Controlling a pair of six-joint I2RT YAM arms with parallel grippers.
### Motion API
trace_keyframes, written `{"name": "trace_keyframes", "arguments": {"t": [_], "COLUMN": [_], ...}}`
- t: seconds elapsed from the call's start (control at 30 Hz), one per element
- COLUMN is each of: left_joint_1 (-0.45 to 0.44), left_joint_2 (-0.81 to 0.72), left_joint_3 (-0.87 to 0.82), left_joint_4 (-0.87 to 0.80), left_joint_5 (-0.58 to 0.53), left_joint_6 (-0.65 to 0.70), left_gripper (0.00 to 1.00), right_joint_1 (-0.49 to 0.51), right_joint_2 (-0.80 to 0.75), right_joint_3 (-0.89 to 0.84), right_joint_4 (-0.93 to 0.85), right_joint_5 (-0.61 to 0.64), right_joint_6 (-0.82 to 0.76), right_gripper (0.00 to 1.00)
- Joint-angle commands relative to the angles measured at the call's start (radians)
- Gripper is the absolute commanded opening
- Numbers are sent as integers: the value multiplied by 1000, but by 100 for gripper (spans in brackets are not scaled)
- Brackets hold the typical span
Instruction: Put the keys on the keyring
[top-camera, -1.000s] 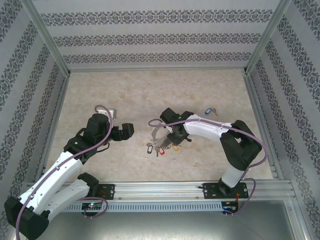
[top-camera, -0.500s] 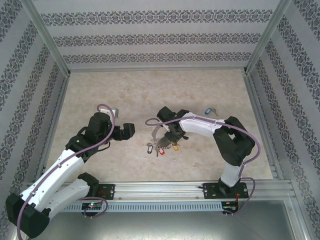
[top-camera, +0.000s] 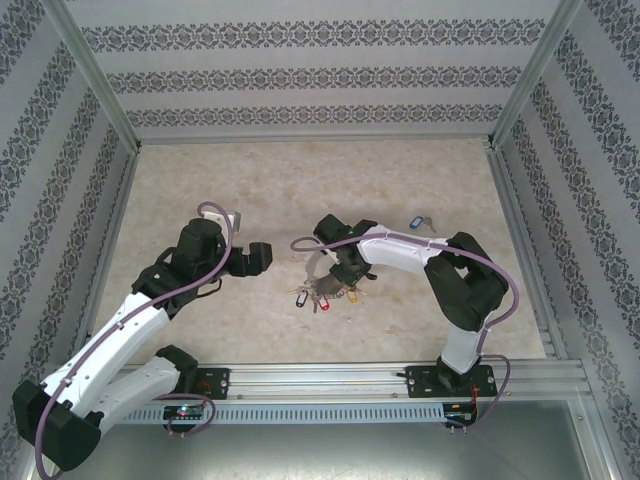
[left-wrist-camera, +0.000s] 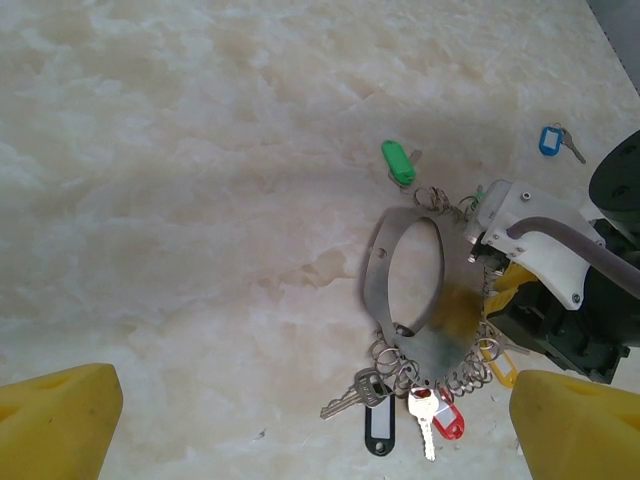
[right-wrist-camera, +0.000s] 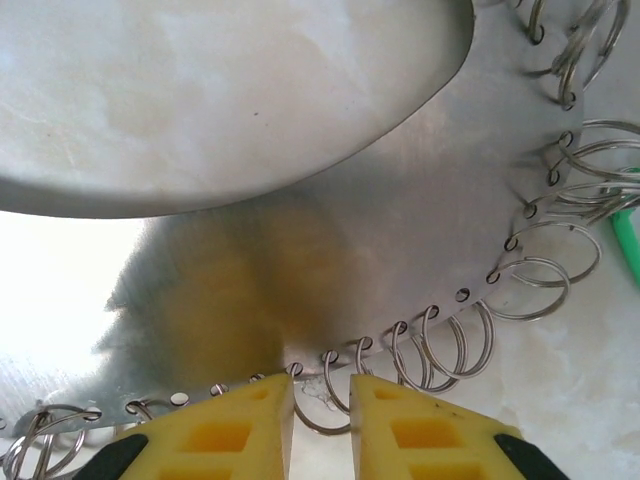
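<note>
Top: keyring (top-camera: 309, 268) seen at centre of table (top-camera: 220, 180), right gripper (top-camera: 340, 278) at it; left gripper (top-camera: 258, 258) spread, empty | Left wrist: several keys (left-wrist-camera: 425, 415) judged threaded, blue key (left-wrist-camera: 549, 140) left loose toward right edge | Right wrist: fingers (right-wrist-camera: 230, 430) nearly together about split ring (right-wrist-camera: 325, 405), clamping cannot be told

One keyring (left-wrist-camera: 432, 345), a grey oval plate.

At least six capped keys, two of them green, placed here as the left wrist view shows them:
- one green key (left-wrist-camera: 398, 163) just beyond the keyring's upper end
- one green key at the keyring's upper right, mostly hidden
- one blue key (left-wrist-camera: 549, 140) well apart from the keyring, to its upper right
- one black key (left-wrist-camera: 379, 432) at the keyring's lower end
- one red key (left-wrist-camera: 447, 422) at the keyring's lower end
- one yellow key (left-wrist-camera: 500, 365) at the keyring's lower right edge, partly hidden

Three bare metal blades can be made out: one by the black cap, one by the red, one by the blue.

Wire loops (right-wrist-camera: 455, 340) line the keyring's rim: many, too overlapped for a sure count.

Two arms: left arm (top-camera: 120, 330), right arm (top-camera: 400, 250).
</note>
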Motion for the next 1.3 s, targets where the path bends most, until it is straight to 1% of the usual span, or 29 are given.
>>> {"name": "trace_keyframes", "arguments": {"t": [0.0,0.07,0.17,0.2,0.27,0.3,0.33,0.37,0.4,0.47,0.53,0.6,0.7,0.73,0.8,0.87,0.97,1.07,1.13,1.2,1.27], "left_joint_1": [-5,-4,-4,-4,-3,-4,-4,-4,-3,-5,-5,-6,-5,-6,-6,-8,-7,-7,-8,-8,-7], "left_joint_2": [-13,-21,-28,-28,-26,-24,-19,-13,-9,4,13,28,59,69,79,76,57,39,39,46,59], "left_joint_3": [23,14,0,-4,-12,-19,-23,-24,-26,-25,-27,-25,-16,-11,-5,-8,-14,-29,-41,-49,-43], "left_joint_4": [-27,-25,-21,-20,-9,-3,4,8,13,20,31,36,36,35,33,32,23,16,25,39,44], "left_joint_5": [4,1,-5,-5,-1,4,8,12,16,23,29,35,48,53,57,58,57,42,36,41,48], "left_joint_6": [20,16,10,6,-3,-7,-11,-13,-16,-17,-18,-20,-20,-23,-32,-42,-48,-45,-49,-54,-55], "left_gripper": [100,100,100,100,100,100,100,100,100,100,100,100,100,100,100,100,100,100,100,100,100], "right_joint_1": [-22,-41,-72,-89,-139,-170,-196,-207,-204,-191,-208,-225,-222,-219,-217,-224,-246,-262,-274,-286,-287], "right_joint_2": [-59,-101,-178,-200,-229,-247,-271,-304,-341,-405,-416,-395,-351,-342,-344,-359,-394,-418,-398,-363,-340], "right_joint_3": [20,18,-28,-48,-87,-119,-178,-232,-295,-381,-400,-382,-383,-384,-381,-385,-421,-451,-471,-490,-483], "right_joint_4": [-51,-42,4,19,22,26,84,153,226,362,389,384,435,451,446,428,423,405,418,471,481], "right_joint_5": [-12,-60,-121,-126,-166,-241,-331,-393,-411,-418,-448,-494,-581,-594,-556,-517,-493,-462,-459,-490,-487], "right_joint_6": [56,108,244,335,594,747,883,993,1120,1290,1404,1471,1600,1638,1676,1696,1720,1685,1658,1650,1630], "right_gripper": [22,22,22,21,18,16,15,14,15,17,18,17,14,13,13,13,16,18,17,17,20]}}
